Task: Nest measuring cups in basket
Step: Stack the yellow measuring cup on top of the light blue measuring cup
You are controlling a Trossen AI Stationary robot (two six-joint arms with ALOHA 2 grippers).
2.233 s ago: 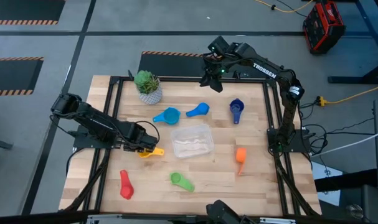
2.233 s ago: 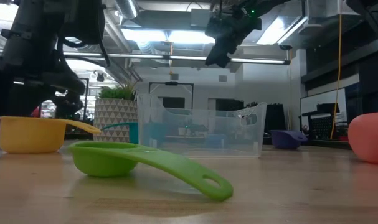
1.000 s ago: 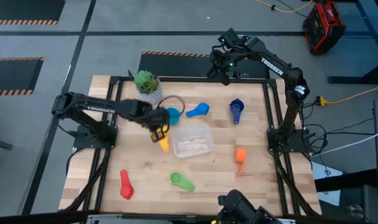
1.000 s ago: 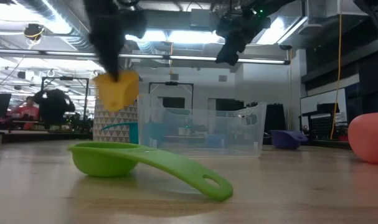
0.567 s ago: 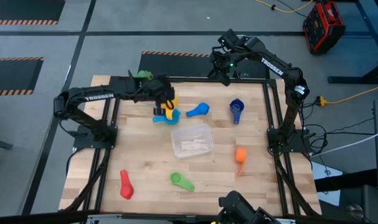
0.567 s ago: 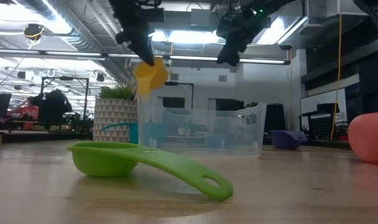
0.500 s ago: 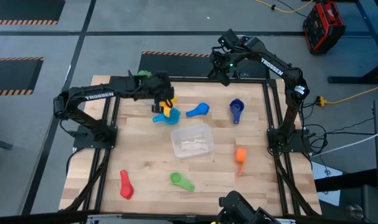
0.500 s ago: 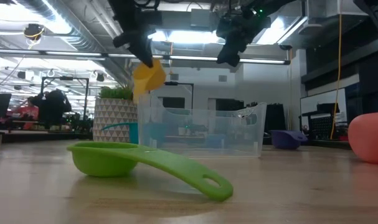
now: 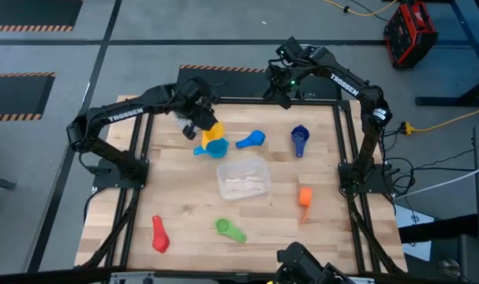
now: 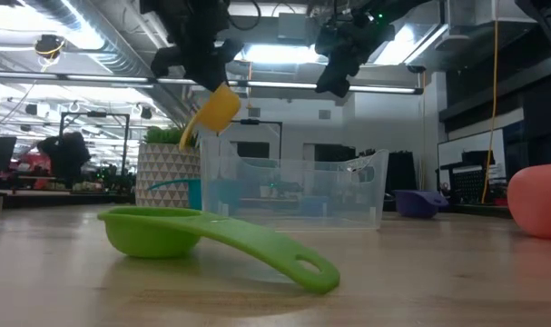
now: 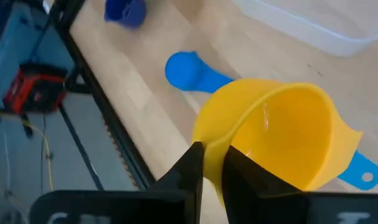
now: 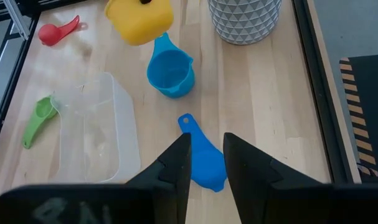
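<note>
Yellow measuring cup is held aloft by the left gripper, whose fingers pinch the cup's rim from either side. It hangs beyond the basket, on the potted plant side, directly above the light blue cup, which sits upright on the surface just beside the basket's far edge.

Findings on risk:

1. The hold is on a thin rim edge only, and the cup is tilted in the low view. In my judgement it could pivot or slip between the fingers during travel and drop onto the light blue cup or the surface.
2. The cup is not over the basket. Release here would miss the container.
3. Lowering at this spot could strike the light blue cup and knock it over or push it against the basket wall, which looks light enough to slide.
4. The basket holds no cups at present; a tilted drop into it may leave the yellow cup on its side, which would hinder nesting.

Other cups lie around the basket: a blue cup and a dark blue cup on its far side, orange, green and red on its near side. The right gripper waits high past the surface's far edge, well apart from the basket, its fingers slightly parted and holding nothing.
</note>
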